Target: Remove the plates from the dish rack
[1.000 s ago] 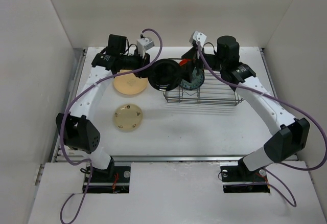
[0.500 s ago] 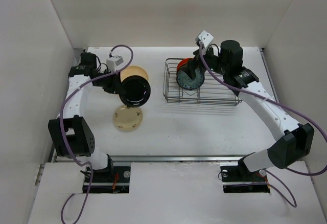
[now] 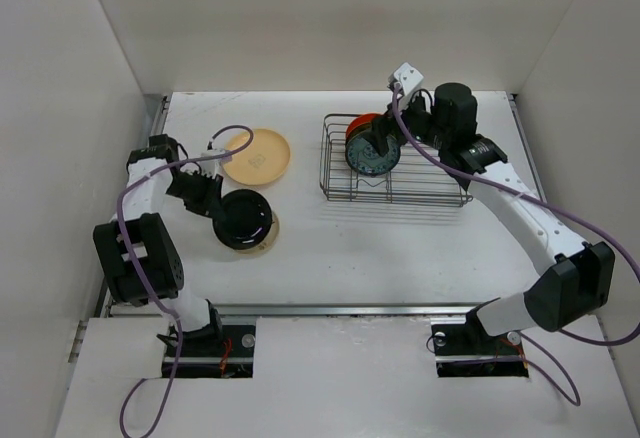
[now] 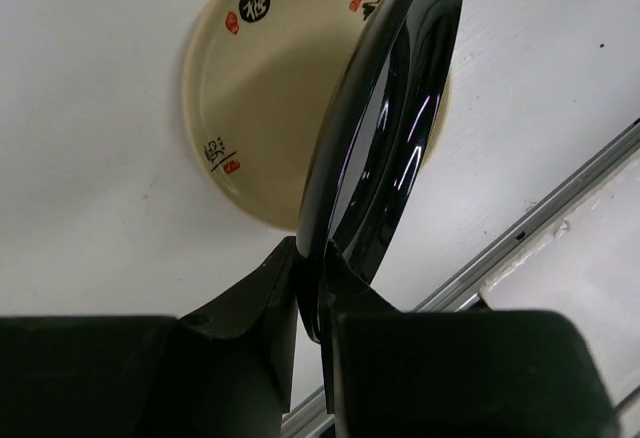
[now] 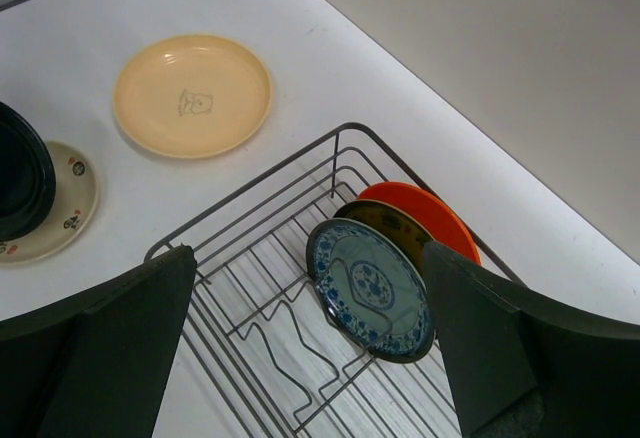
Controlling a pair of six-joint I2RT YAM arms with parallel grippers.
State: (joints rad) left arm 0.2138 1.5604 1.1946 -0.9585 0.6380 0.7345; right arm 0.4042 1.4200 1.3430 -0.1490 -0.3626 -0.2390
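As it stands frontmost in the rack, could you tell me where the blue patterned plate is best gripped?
Probably its upper rim, coming from above. The blue patterned plate stands on edge in the dish rack, front face clear, with the yellowish plate close behind, so one finger goes in front and one slips into that narrow gap.

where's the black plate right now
Top view, left side: the glossy black round plate is pinched in the left fingers over the cream patterned plate, beside the peach plate.
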